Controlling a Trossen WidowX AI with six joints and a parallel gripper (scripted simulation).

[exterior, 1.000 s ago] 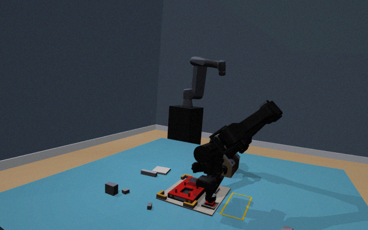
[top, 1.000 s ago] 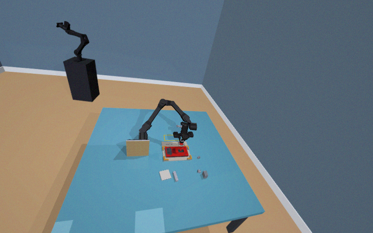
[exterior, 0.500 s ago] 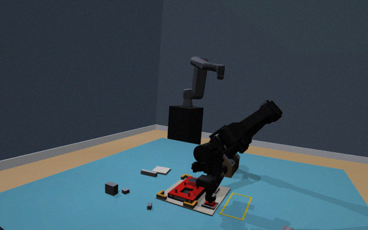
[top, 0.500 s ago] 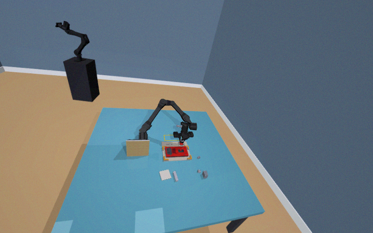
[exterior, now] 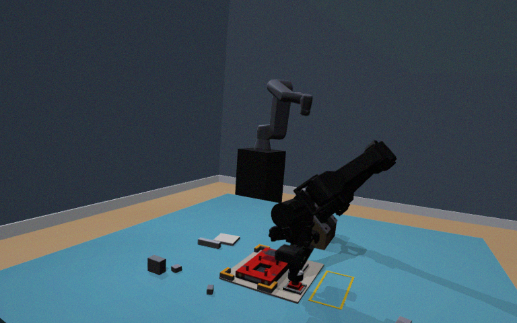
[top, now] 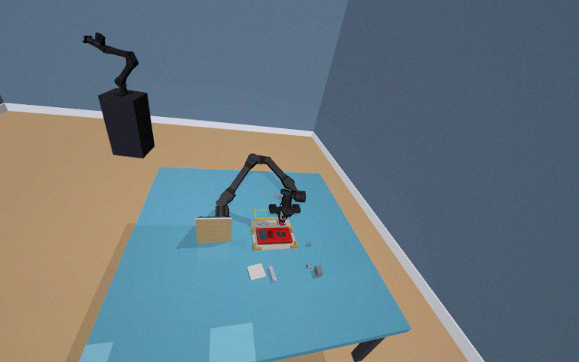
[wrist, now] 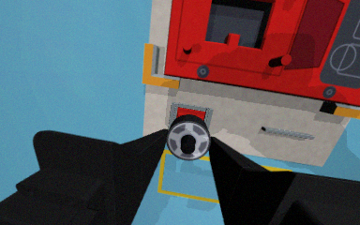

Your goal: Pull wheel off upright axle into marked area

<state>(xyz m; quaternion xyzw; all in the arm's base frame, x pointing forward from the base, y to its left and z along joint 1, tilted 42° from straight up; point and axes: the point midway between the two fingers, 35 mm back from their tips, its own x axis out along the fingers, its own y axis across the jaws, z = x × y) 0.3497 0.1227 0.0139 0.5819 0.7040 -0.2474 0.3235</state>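
The wheel (wrist: 188,129), black with a grey spoked hub, is around the upright axle (wrist: 187,144), whose black top shows in its centre. The axle's red base (wrist: 191,112) (exterior: 294,285) is on the pale board (wrist: 234,136) (exterior: 314,268), low under the fingers. My gripper (wrist: 187,137) (exterior: 296,276) (top: 281,219) points down and is shut on the wheel, one finger at each side. The marked area, a yellow outline (wrist: 187,196) (exterior: 318,285) (top: 261,210), lies on the table beside the board. The wheel's lower side is hidden in the wrist view.
A red body (wrist: 239,70) (exterior: 246,266) with upright pegs sits between orange corner brackets (exterior: 267,286) (wrist: 148,66). A thin grey pin (wrist: 288,132) lies on the board. Grey blocks (exterior: 156,264), a white tile (top: 256,271) and a bar (top: 272,274) lie farther off. A tan box (top: 213,230) stands near my arm's base.
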